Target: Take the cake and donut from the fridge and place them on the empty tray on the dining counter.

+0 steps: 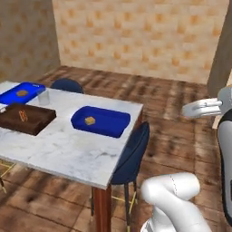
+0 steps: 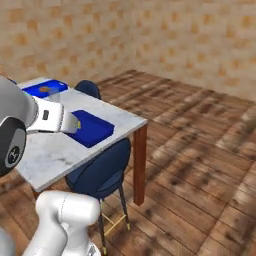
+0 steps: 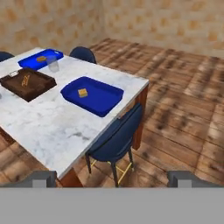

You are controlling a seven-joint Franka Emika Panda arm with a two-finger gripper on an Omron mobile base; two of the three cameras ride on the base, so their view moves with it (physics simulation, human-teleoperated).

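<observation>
Open marble at the near end of the dining counter [image 3: 65, 127]

Wide bare top between near edge and blue tray [image 3: 92, 95]; only the small cake [image 3: 82, 92] inside, rest of tray floor free. Behind it, close together: brown wooden tray [image 3: 27, 84], clear glass [image 3: 53, 64], second blue tray [image 3: 40, 59]. At the near long side, blocked by tall back of blue chair [image 3: 114, 139]. Open wooden floor [image 3: 183, 113] to the right.

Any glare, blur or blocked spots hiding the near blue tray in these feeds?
Left base view: tray soft but unblocked, cake visible. Right base view: arm covers part of the tray. Hand view: clearest, even flat light, no glare, gripper open.
</observation>
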